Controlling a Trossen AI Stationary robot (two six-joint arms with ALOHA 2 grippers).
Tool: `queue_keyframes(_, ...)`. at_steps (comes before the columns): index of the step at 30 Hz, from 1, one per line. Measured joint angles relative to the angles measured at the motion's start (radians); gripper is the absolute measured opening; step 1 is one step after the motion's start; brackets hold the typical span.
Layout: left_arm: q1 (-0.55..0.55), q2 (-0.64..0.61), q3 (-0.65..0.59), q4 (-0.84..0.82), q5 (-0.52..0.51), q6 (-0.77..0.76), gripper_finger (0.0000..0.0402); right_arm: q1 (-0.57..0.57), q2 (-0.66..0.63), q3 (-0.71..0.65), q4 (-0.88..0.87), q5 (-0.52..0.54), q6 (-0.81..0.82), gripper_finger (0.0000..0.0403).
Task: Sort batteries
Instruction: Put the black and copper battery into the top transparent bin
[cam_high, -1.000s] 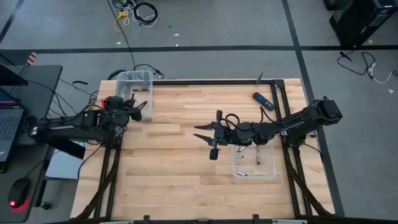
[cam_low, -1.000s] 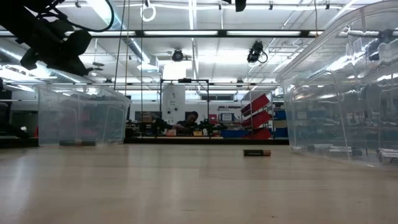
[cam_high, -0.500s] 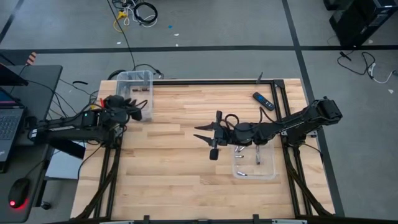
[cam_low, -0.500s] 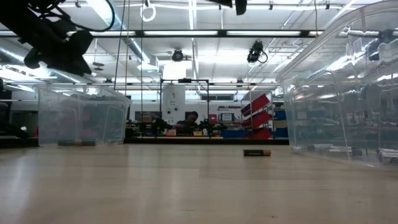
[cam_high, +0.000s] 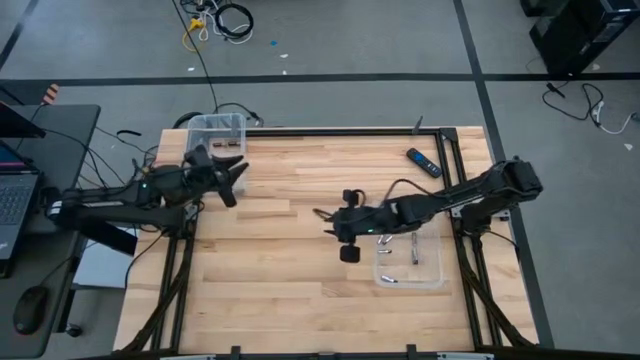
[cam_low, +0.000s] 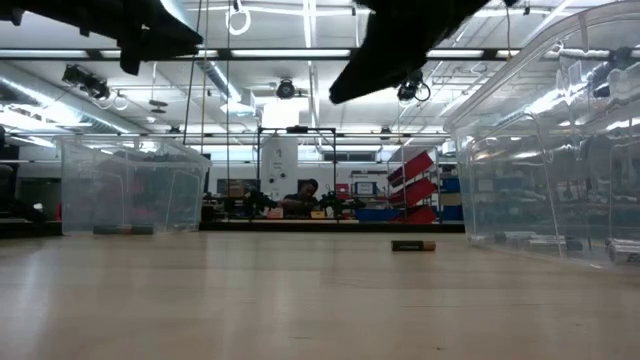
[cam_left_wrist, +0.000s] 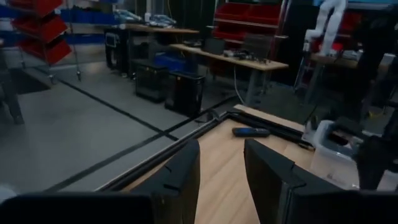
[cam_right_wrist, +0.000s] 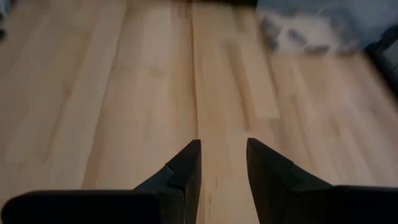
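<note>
**Spotter:** What worries you from here?

**Me:** Both arms are up off the table with nothing in them. My left gripper hangs just beside the clear plastic bin at the table's far left corner, fingers a narrow gap apart and empty. My right gripper is over the bare middle of the pale wooden tabletop, its gap just as narrow and empty, wood showing between the fingers. The cells are far smaller than those fingers, so on any pick I'd expect one to roll or skitter away if I come down off-centre. The other risk I see is clipping a bin wall with a finger and shoving the bin.

**Spotter:** Where are the batteries?

**Me:** The small silvery and dark cylindrical batteries I can make out lie in the clear plastic bin near the table's right edge, with a few dark ones in the left bin. One dark cell with an orange end lies loose on the wood in the low view.

**Spotter:** Counts?

**Me:** Two arms, two bins. One black-and-blue remote-like bar near the far right corner. One loose cell. Roughly six in the right bin and two or three in the left; they're too small to count firmly.
</note>
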Motion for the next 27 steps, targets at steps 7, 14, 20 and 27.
queue_keyframes(7,-0.006,0.082,-0.002,0.026,0.006,0.010,0.0122,-0.015,0.215,0.280,-0.398,-0.059,0.004,0.0117)
queue_keyframes(14,-0.006,0.097,-0.002,0.023,0.019,0.038,0.0122,-0.016,0.395,0.436,-0.672,-0.158,0.007,0.0117)
queue_keyframes(20,-0.007,0.094,-0.002,-0.007,0.027,0.047,0.0122,-0.014,0.448,0.437,-0.788,-0.222,0.004,0.0117)
queue_keyframes(27,-0.007,0.095,-0.002,-0.034,0.027,0.040,0.0122,-0.023,0.448,0.433,-0.792,-0.152,0.040,0.0124)
